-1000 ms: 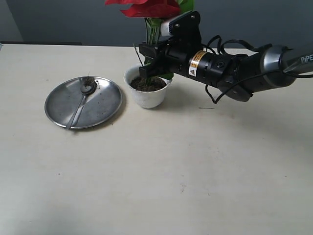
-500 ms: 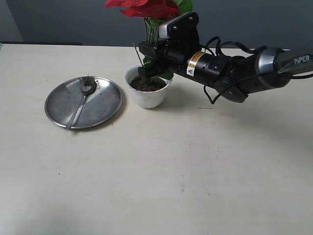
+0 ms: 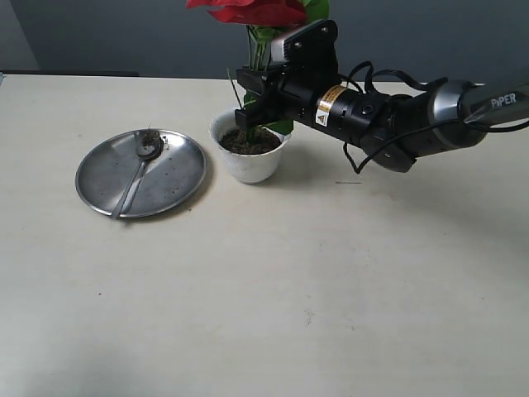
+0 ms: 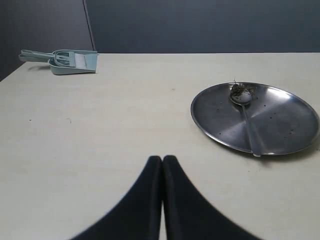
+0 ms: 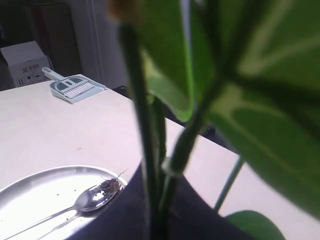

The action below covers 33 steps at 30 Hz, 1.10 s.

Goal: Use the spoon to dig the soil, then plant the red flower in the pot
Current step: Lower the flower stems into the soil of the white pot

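Your right gripper (image 3: 246, 116) reaches across the table (image 3: 331, 289) from the right and hangs over the pot (image 3: 248, 168), its jaws pinching the green stems of the red flower (image 3: 248, 11). The bloom stands upright above the gripper at the top edge of the exterior view. The stems run down to the soil (image 3: 248, 142) that fills the pot; whether their ends are pushed into it you cannot tell from here. To the left of the pot, just beside it but not touching, lies the round steel plate (image 3: 178, 178). The spoon (image 3: 136, 178) rests on it with its bowl near the far rim, a small clump of dark earth in the bowl, and its handle slanting toward the near rim. Your left gripper (image 4: 162, 162) shows only in its own wrist view: jaws pressed together, holding nothing, low over bare table short of the plate. A pale green dustpan and brush (image 4: 70, 61) sit at the far corner of the table.
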Available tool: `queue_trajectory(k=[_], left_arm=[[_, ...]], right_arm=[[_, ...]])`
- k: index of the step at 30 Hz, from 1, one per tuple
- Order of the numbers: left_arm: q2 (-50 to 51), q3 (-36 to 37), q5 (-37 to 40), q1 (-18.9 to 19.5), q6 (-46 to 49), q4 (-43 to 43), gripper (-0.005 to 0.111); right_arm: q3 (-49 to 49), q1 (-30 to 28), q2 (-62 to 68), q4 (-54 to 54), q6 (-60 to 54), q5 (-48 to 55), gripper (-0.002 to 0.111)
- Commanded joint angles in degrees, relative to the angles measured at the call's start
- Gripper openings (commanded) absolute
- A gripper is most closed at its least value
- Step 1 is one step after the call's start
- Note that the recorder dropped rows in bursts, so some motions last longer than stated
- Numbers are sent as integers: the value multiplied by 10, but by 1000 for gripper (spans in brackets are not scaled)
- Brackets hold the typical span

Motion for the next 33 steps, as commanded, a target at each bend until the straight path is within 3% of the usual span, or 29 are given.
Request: queue_trajectory(k=[1, 12, 33], left_arm=[[-3, 3, -5, -3, 0, 0, 0], [-3, 3, -5, -3, 0, 0, 0], [-3, 3, -5, -3, 1, 0, 0]], right_arm=[[11, -3, 27, -38, 18, 94, -1], [9, -3, 25, -40, 19, 140, -1], [9, -3, 25, -81, 51, 129, -1]])
